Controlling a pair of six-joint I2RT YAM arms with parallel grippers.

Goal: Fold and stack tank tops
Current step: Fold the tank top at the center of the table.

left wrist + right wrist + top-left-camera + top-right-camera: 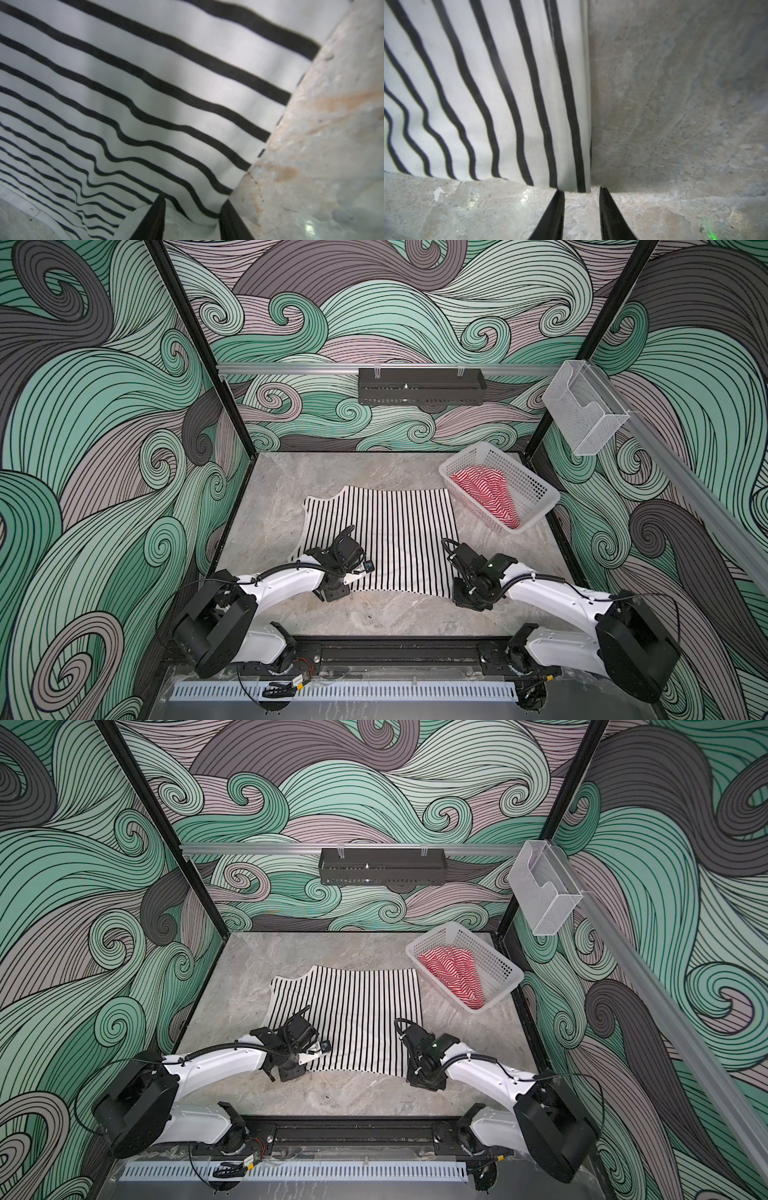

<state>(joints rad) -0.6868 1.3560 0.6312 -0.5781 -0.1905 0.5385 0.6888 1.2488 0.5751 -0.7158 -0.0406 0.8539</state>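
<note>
Two tank tops are counted, along with one basket, two arms and two grippers. The black-and-white tank top is laid out flat at the centre of both top views on the grey marbled table. Its stripes run from top to bottom of the frame, and a curved white-trimmed cutout is seen at its upper left corner. The red-and-white tank top is bunched up inside the white perforated basket, right of centre and just beside the flat top's upper right corner. The left arm is placed at the flat top's lower left corner, the right arm at its lower right corner. In the left wrist view the left gripper is seen spread, with the cloth rippled and its corner lying loose between the two black fingers; nothing is pinched. In the right wrist view the right gripper is also spread, bare table is seen between the fingers, and the hemmed corner of the cloth lies right at the fingertips. One black tray and one clear holder are hung on the rails in the upper part of the frame.
</note>
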